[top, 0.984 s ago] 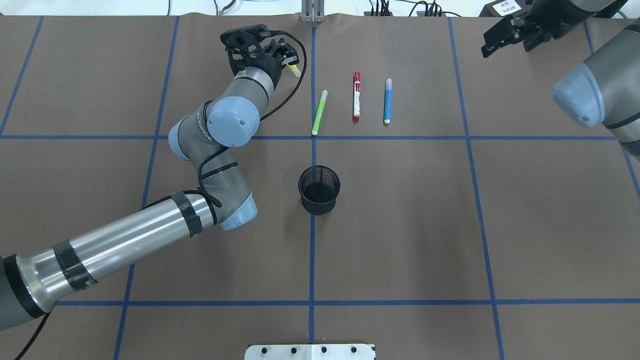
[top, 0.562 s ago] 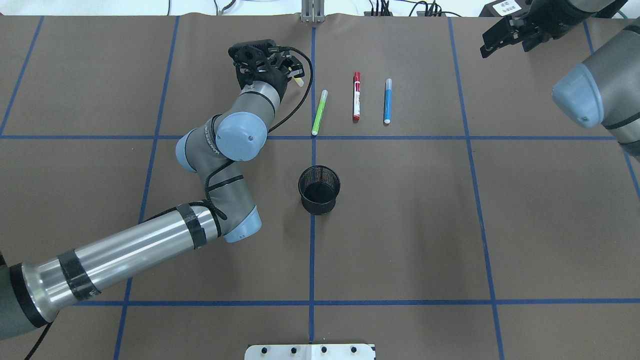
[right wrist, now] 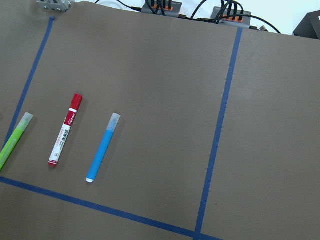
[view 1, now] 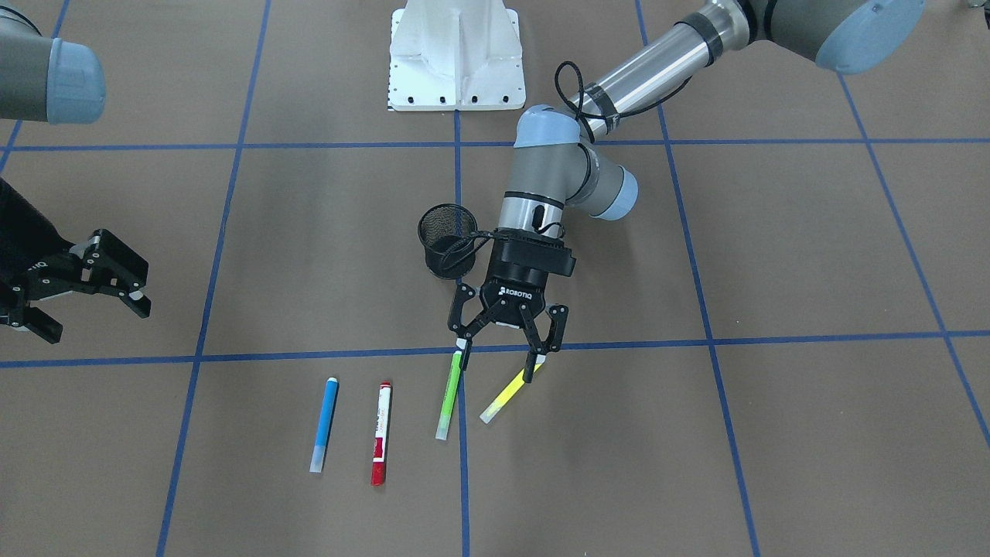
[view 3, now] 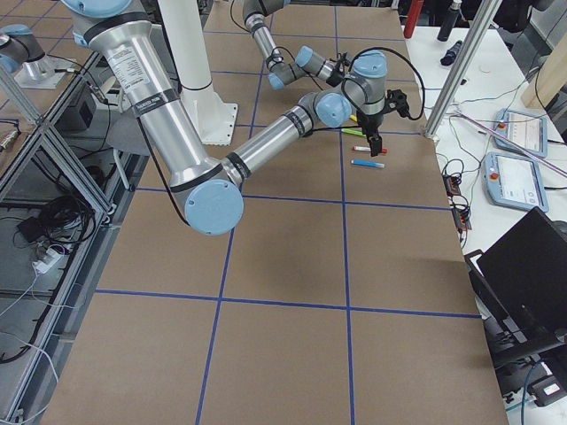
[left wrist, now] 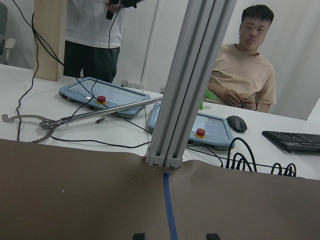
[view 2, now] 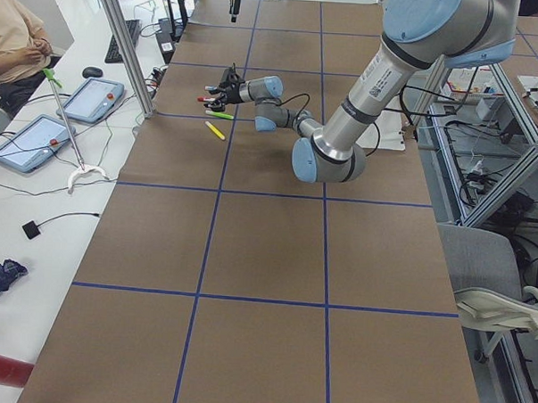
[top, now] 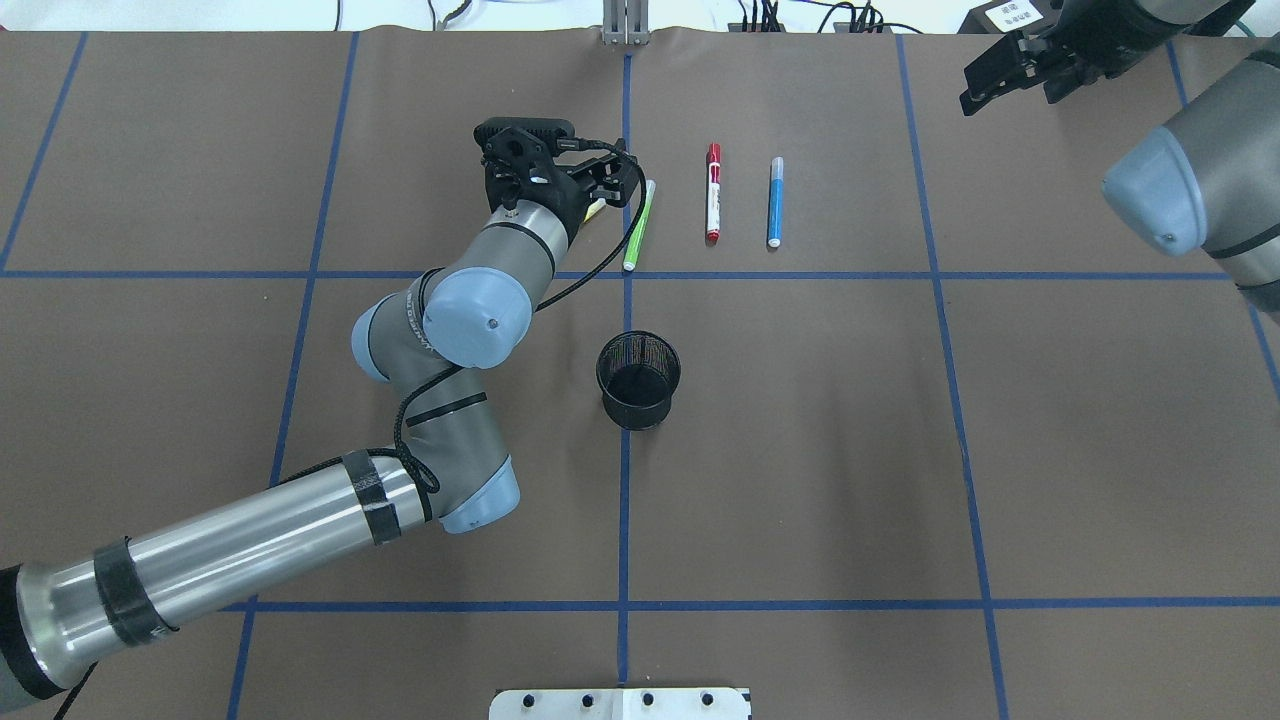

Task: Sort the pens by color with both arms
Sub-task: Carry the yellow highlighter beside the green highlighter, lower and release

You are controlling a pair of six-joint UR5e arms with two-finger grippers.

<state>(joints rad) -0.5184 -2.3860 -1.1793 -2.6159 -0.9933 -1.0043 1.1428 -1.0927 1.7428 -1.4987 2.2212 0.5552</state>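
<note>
Left claw (view 1: pixel 497 360) spread — yellow pen (view 1: pixel 506 397) just beside

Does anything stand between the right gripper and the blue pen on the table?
Nothing visible does. The right gripper hangs open at the table's side, and only bare table lies between it and the blue pen. The red pen lies beyond the blue one.

Grey-silver left arm (top: pixel 250 545), light-blue joint caps (top: pixel 470 320), black cable (view 1: pixel 558 77), 2 black tape bands (top: pixel 375 495), ROBOTIQ-marked black hand (view 1: pixel 496 357)
</note>
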